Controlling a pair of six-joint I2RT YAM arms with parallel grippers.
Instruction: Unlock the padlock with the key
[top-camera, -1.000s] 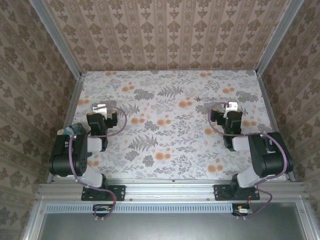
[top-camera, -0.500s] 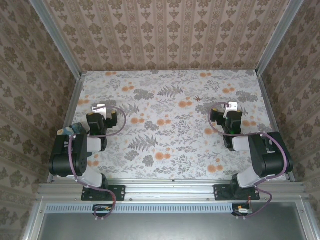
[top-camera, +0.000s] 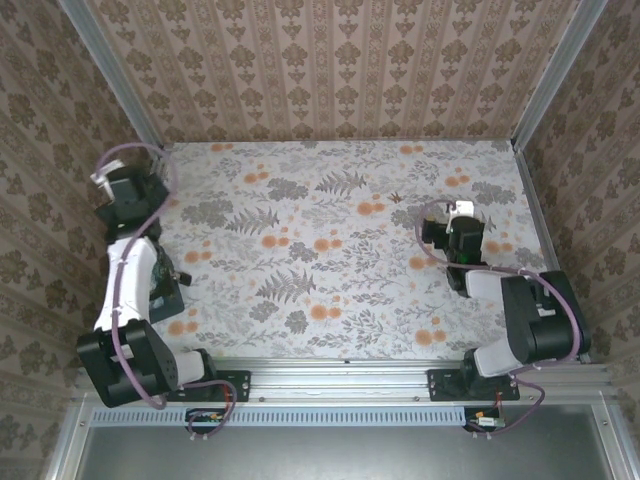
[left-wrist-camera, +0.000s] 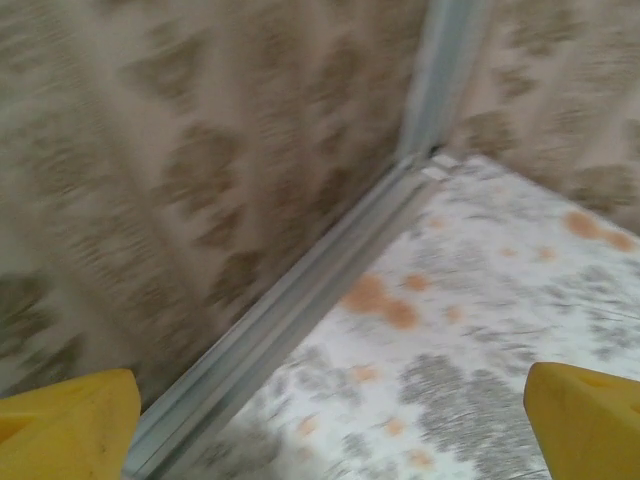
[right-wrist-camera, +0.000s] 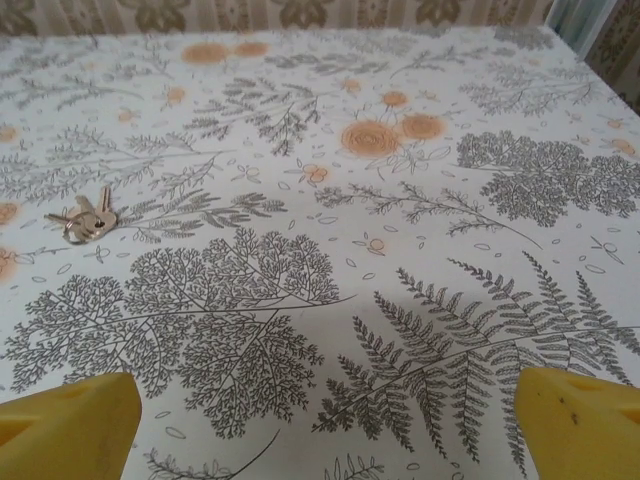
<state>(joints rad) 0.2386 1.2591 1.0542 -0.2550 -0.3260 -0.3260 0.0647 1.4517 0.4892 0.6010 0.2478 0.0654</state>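
two hands, both spread wide. the left hand (left-wrist-camera: 320, 425) shows its yellow fingertips (left-wrist-camera: 70, 420) in the bottom corners of its wrist view, facing the upper left corner of the table (right-wrist-camera: 400, 200), where a metal rail (left-wrist-camera: 300, 310) meets the papered wall (left-wrist-camera: 150, 150). the right hand (right-wrist-camera: 320, 420) hangs low over the flowered table. the keys (right-wrist-camera: 84, 219) lie flat at the left of that view, well apart from the fingers. in the top view a dark box (top-camera: 168, 283) sits beside the left arm.

White tablecloth (top-camera: 330, 250), grey ferns and orange blooms, beige damask walls (top-camera: 330, 70) (striped), right claw (right-wrist-camera: 320, 430) with yellow fingertips (right-wrist-camera: 65, 420), brassy keys (right-wrist-camera: 88, 220).
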